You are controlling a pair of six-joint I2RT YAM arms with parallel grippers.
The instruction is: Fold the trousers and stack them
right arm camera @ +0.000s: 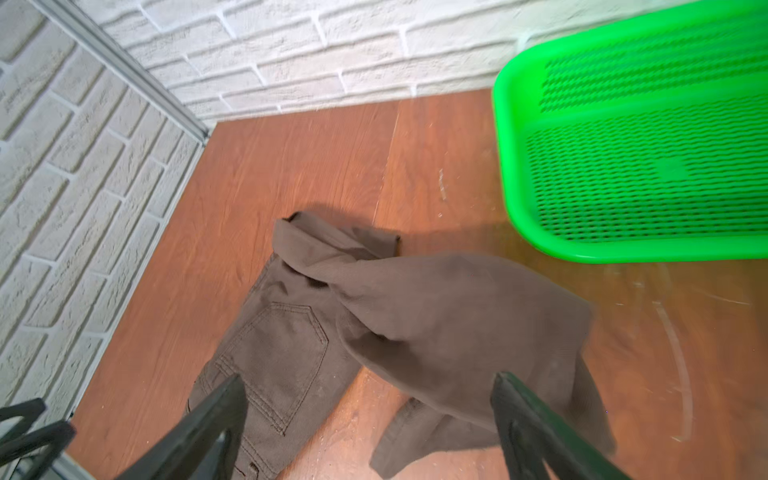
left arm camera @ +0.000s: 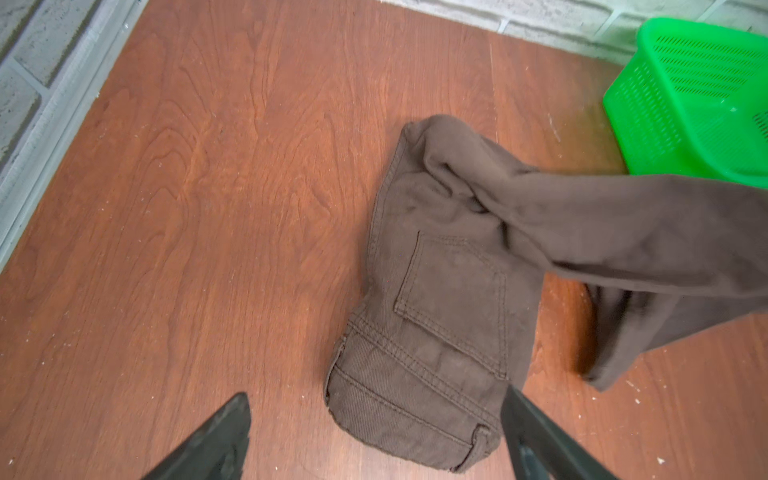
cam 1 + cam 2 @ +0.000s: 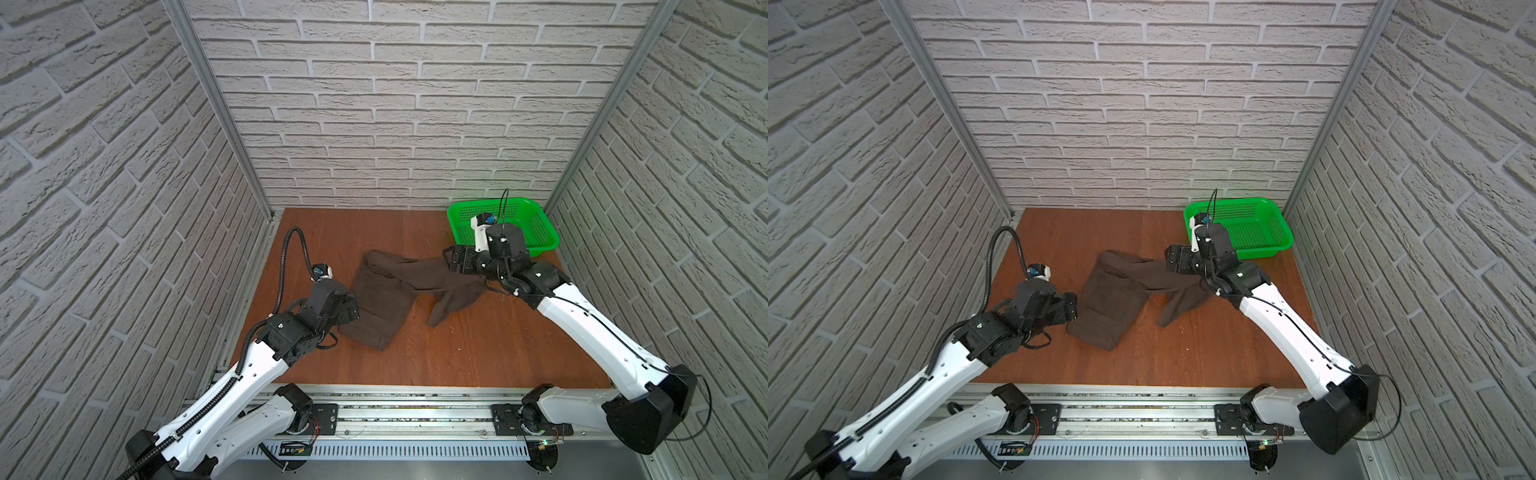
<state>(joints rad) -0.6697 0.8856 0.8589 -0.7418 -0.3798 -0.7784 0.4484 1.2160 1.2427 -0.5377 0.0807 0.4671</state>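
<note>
Dark brown soft-fabric trousers [image 3: 382, 299] lie mid reddish wooden tabletop [image 3: 478, 353], waistband by left gripper [image 2: 376, 395], one leg slung crosswise by right gripper [image 1: 368, 377], near green plastic mesh basket [image 3: 542, 237]. Both pincers wide, empty. Step: leg fold, unfinished. Next, likely: grip hem, align legs.

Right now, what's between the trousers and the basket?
Nothing lies there: a bare strip of table separates trousers from basket, clearest in the right wrist view. In both top views the right arm covers it.

matt cloth trousers [image 2: 449, 291], perforated plastic basket [image 2: 685, 83]
</note>
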